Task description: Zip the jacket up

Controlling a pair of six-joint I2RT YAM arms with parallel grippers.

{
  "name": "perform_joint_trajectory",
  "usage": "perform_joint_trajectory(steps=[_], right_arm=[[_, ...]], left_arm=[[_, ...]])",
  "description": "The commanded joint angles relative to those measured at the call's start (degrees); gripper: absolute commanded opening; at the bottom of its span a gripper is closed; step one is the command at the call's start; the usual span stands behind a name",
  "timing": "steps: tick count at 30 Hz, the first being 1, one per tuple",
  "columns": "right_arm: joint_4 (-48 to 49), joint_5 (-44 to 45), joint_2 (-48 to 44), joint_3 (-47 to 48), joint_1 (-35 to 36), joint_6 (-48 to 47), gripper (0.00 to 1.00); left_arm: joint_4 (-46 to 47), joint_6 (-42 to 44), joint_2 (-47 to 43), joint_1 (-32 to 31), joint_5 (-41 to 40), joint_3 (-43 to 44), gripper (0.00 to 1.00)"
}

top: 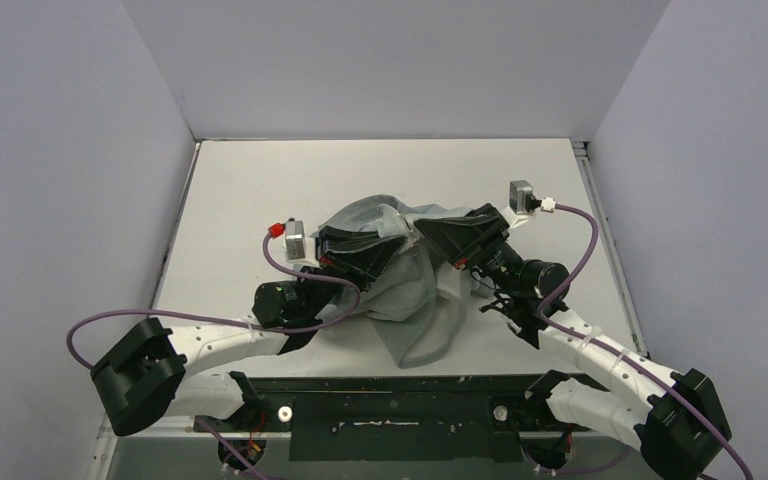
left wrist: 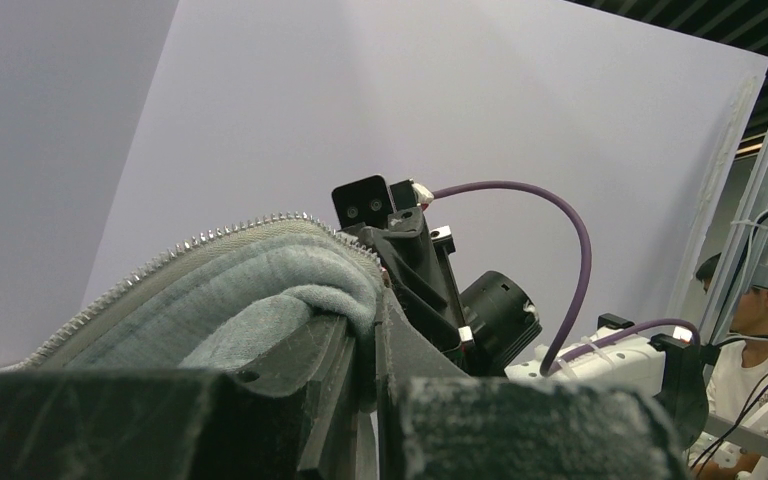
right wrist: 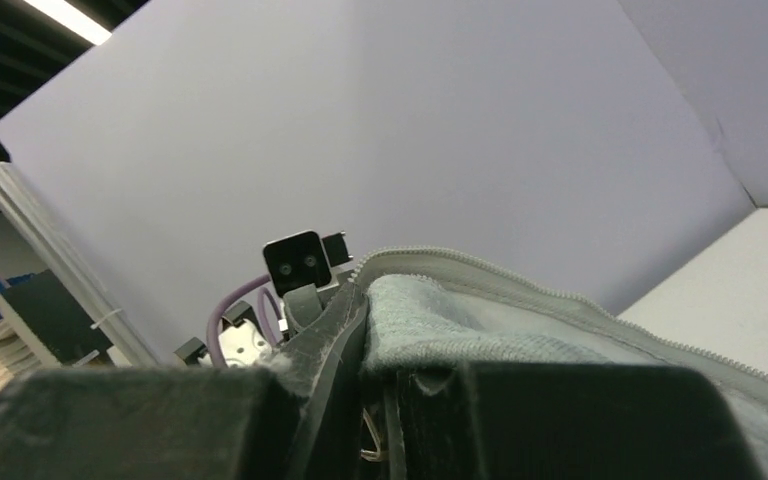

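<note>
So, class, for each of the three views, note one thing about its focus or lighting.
Top view: even, soft light, no glare, the jacket sharp. Left wrist view: the closest jaws blur into dark masses, while the zipper teeth are crisp. Right wrist view: same near blur, plus a bright ceiling light at top left.

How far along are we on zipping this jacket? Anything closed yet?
Done: the jacket is picked up at its front edges. In hand: left gripper and right gripper face each other, jaws shut on fabric beside the zipper teeth. Remaining: those teeth show as an unjoined row in each wrist view, so zipping looks unstarted; the slider's metal pull shows between the grippers.
</note>
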Motion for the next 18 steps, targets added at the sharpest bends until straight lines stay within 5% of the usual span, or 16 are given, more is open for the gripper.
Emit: perform_joint_trajectory(steps=[1,18], right_arm=[[-7.4,4.3,-1.3,0.3,-0.1,-4.5,0.0],[-15.2,5.4,2.1,-9.6,0.3,-11.3,0.0]], left_arm=[[9.6,-0.3,1.1,-0.6,2.0,-2.4,0.0],[14.1,-3.6,13.8,-0.6,2.9,-15.6,0.0]])
